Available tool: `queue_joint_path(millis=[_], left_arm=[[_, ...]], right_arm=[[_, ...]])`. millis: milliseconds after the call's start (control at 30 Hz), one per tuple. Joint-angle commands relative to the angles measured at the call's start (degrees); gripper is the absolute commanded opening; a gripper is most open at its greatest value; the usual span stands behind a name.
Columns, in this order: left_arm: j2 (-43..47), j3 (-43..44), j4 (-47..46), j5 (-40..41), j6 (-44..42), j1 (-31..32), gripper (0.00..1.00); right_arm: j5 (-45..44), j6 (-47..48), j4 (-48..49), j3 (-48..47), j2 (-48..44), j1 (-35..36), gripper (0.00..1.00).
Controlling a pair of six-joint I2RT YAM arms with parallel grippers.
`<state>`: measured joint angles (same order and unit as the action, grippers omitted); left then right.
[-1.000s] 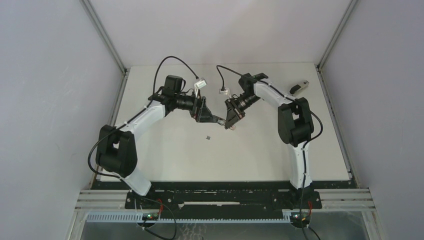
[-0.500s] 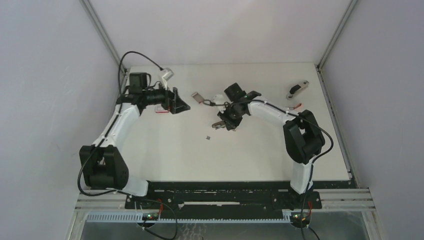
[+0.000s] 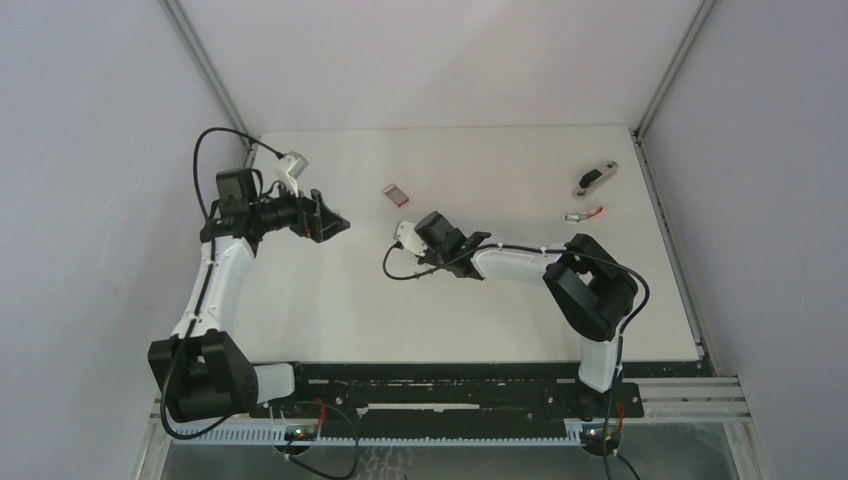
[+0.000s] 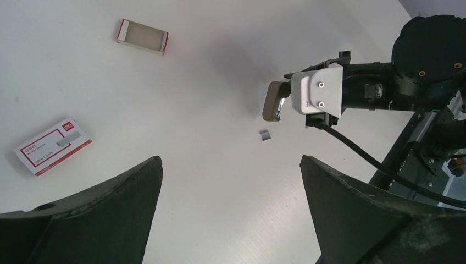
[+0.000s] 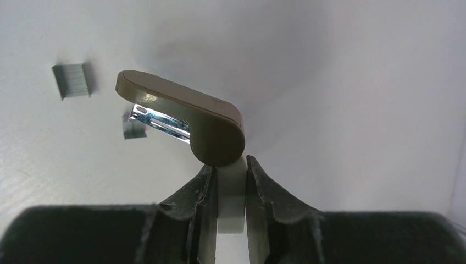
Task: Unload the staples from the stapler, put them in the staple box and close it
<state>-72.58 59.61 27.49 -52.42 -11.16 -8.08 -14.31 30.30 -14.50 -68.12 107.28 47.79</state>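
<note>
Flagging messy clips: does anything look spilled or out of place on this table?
Two short staple strips lie loose on the table near the nose of the stapler that the right gripper clamps by its rear. An open box tray lies apart from a closed red-and-white box. Nothing looks damaged.

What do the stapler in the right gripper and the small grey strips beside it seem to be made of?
Stapler: its taupe cover looks like matte plastic, smooth and evenly coloured. The rail under it looks like polished metal, since it mirrors light. Staples: probably metal, grey with a dull sheen and fine parallel lines. The alloy cannot be told.
</note>
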Motion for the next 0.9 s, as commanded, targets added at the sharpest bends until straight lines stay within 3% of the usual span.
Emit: queue_joint_path(millis=[0, 300, 600, 867], left_arm=[[2.5, -1.7, -3.4, -0.5, 0.0, -0.2, 1.00], [2.7, -2.6, -4.4, -0.1, 0.3, -0.2, 1.00], [2.2, -2.5, -3.6, -2.1, -1.5, -0.2, 1.00], [2.3, -2.1, 0.5, -4.7, -6.6, 1.3, 1.00]], right_arm=[[-5.6, 2.3, 8.7, 1.0, -2.1, 0.4, 0.00], [-1.3, 0.2, 4.0, -1.0, -4.1, -0.4, 0.00], [24.9, -12.5, -22.5, -17.6, 0.4, -11.3, 0.01], [44.1, -14.8, -38.8, -26.5, 7.9, -18.6, 0.03]])
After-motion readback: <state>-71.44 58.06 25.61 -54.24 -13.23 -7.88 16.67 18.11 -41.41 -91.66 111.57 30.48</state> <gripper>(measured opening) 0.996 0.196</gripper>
